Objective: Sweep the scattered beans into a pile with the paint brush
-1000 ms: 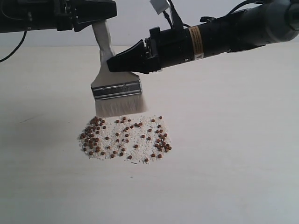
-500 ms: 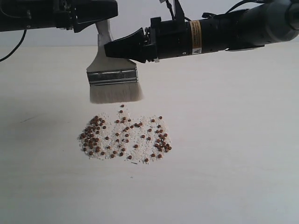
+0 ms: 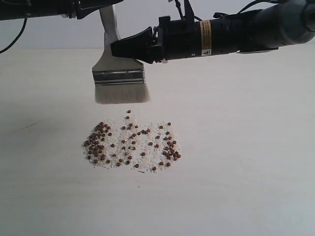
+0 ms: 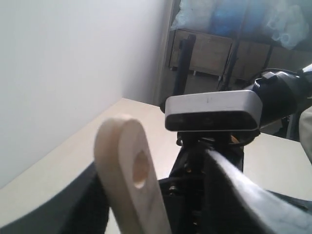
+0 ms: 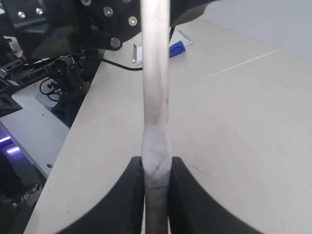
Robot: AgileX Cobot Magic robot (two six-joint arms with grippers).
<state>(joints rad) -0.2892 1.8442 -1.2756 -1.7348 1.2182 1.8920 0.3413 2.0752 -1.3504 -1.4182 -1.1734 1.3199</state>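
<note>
Beans point(image 3: 132, 145), reddish-brown and mixed with pale crumbs, are lying in a loose patch left of centre on the pale cream tabletop point(image 3: 246, 162), with a few strays sitting at the patch's upper edge. The paint brush point(image 3: 118, 64) is hanging upright above them in the upper left of the exterior frame, its cream bristles point(image 3: 122, 94) pointing down and hanging clear of the patch. The right gripper point(image 5: 156, 168) is reaching in from the upper right and pinching the wooden handle point(image 3: 109, 24) above the silver ferrule point(image 3: 118, 77), its jaws pressing on both flat faces. The left gripper point(image 4: 151, 195) is sitting at the top left edge, released, its fingers standing apart around the handle's holed end. A white wall point(image 4: 58, 73) is running alongside the table, wooden cabinets point(image 4: 209, 53) are standing at the far end of the room, and a grey camera point(image 4: 212, 111) is riding on the right arm.
</note>
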